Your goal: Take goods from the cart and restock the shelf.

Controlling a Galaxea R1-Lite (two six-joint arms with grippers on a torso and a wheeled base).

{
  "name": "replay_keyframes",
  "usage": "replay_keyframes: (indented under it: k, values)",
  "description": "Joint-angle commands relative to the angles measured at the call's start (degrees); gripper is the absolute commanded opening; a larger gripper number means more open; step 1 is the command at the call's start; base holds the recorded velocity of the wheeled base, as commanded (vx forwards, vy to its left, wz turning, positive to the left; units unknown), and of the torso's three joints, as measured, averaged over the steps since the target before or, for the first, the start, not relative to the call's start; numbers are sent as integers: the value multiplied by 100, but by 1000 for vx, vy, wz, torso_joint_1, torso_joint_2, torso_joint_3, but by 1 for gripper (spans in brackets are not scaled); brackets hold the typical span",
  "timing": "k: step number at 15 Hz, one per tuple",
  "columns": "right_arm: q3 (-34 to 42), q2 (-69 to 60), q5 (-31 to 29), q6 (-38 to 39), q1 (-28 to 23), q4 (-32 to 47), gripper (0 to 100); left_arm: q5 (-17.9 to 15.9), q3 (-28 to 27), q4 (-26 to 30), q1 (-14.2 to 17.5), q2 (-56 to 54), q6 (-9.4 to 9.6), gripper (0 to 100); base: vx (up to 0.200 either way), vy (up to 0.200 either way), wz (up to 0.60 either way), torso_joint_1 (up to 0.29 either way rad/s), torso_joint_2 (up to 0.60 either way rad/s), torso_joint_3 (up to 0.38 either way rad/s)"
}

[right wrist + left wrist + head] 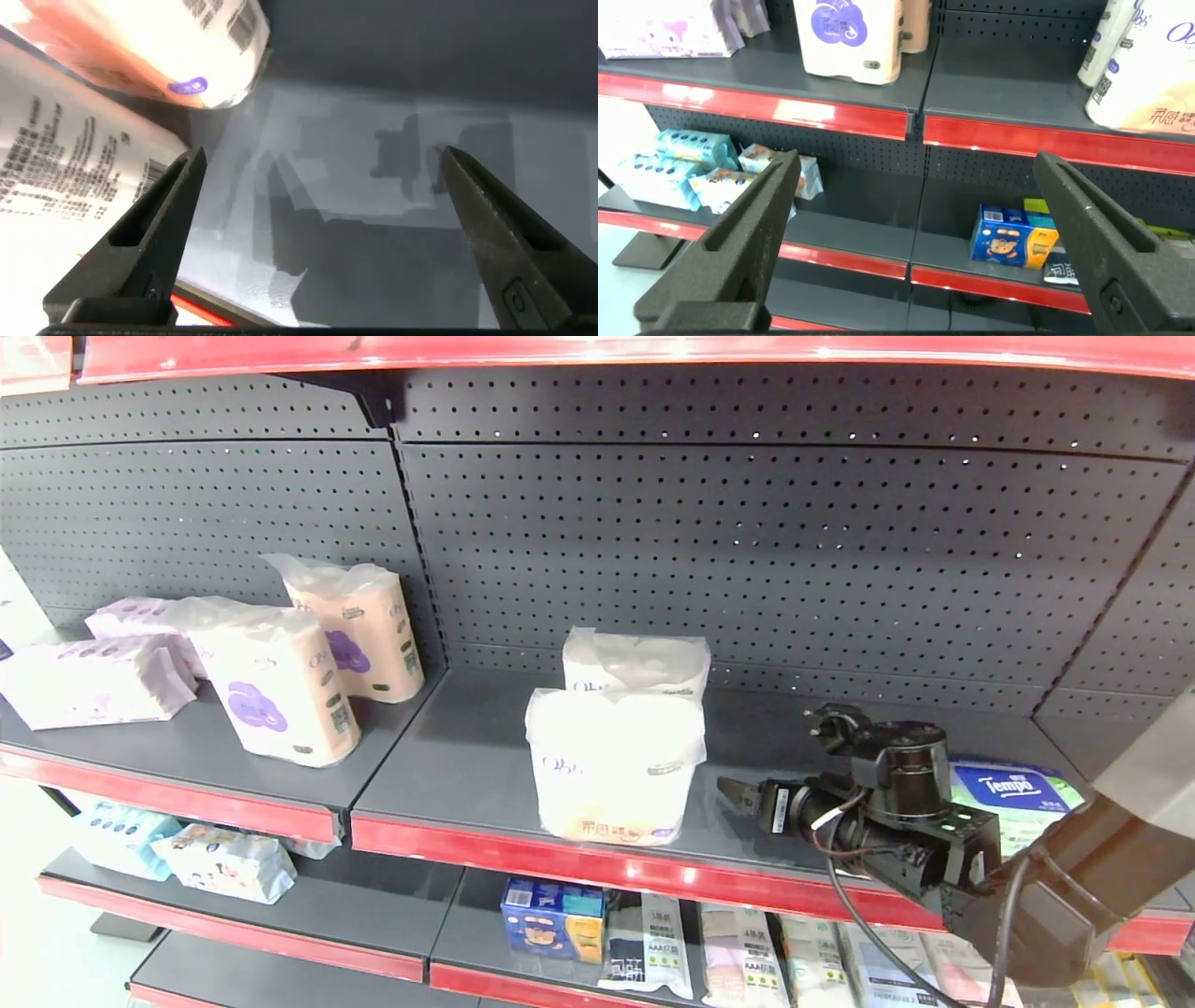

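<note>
Right hand point(322, 157) splayed beside labelled tissue pack point(611, 765)

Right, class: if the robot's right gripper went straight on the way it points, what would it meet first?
Probably the front white tissue pack: the right gripper, open, points toward its side. Depth is unclear; in the wrist view the shelf deck lies between the fingers.
</note>
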Motion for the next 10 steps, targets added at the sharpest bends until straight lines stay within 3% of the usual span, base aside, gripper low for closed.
replay_keyframes:
  k: [1, 10]
  values:
    - [-18, 69, -7, 8, 95, -2, 100, 4, 1, -1, 4, 7, -1, 100, 0, 0, 0, 0, 0, 0]
    - [-185, 183, -218, 289, 420, -2, 100, 4, 1, -1, 4, 7, -1, 100, 0, 0, 0, 0, 0, 0]
